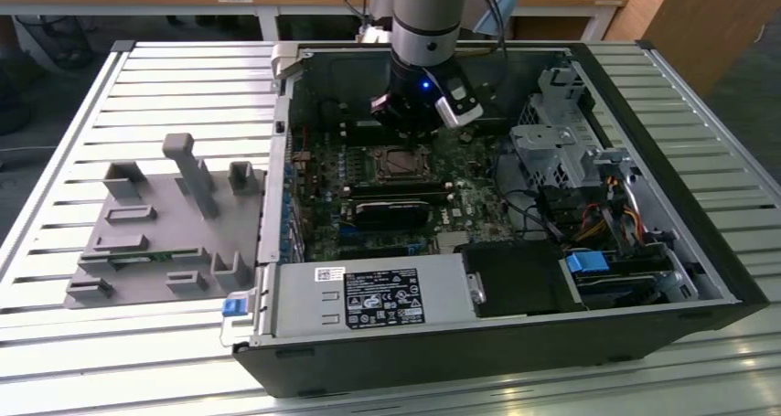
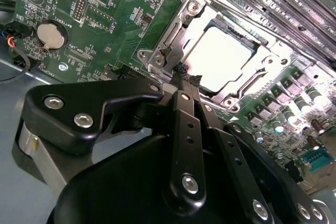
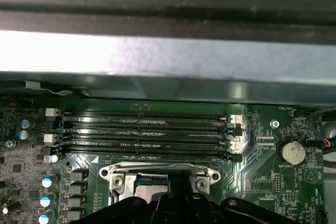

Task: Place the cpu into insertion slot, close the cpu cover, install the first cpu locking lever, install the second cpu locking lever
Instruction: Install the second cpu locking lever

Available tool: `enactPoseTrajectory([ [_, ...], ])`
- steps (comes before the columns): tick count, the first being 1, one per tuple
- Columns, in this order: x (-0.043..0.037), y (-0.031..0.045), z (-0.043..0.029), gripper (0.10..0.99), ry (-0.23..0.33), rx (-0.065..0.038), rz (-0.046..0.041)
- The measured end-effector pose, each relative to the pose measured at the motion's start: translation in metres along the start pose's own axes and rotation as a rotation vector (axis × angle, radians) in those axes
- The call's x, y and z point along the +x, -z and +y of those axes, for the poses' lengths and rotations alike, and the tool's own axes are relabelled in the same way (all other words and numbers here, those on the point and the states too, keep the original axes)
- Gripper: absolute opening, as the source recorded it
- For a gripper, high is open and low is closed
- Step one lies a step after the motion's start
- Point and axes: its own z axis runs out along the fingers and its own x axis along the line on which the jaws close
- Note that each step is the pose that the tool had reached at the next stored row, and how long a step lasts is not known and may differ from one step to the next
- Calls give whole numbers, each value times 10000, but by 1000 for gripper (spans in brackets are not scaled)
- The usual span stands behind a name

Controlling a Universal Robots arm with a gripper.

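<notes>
Second wrist view: clenched claw touches silver cpu cover framing pale cpu.

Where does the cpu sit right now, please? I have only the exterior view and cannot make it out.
Observer: In the second wrist view the cpu lies in the insertion slot, silver top up.
Operator: Is the cpu cover down?
Observer: It appears so; the cpu cover frames the chip, which shows through its window.
Operator: And the gripper?
Observer: The gripper is at the cover's edge, near one corner.
</notes>
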Motion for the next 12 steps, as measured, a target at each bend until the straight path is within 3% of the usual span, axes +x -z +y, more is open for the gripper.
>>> enactPoseTrajectory([
  [8, -3, 101, 11, 106, 1, -2, -1],
  [12, -3, 108, -13, 106, 0, -3, -1],
])
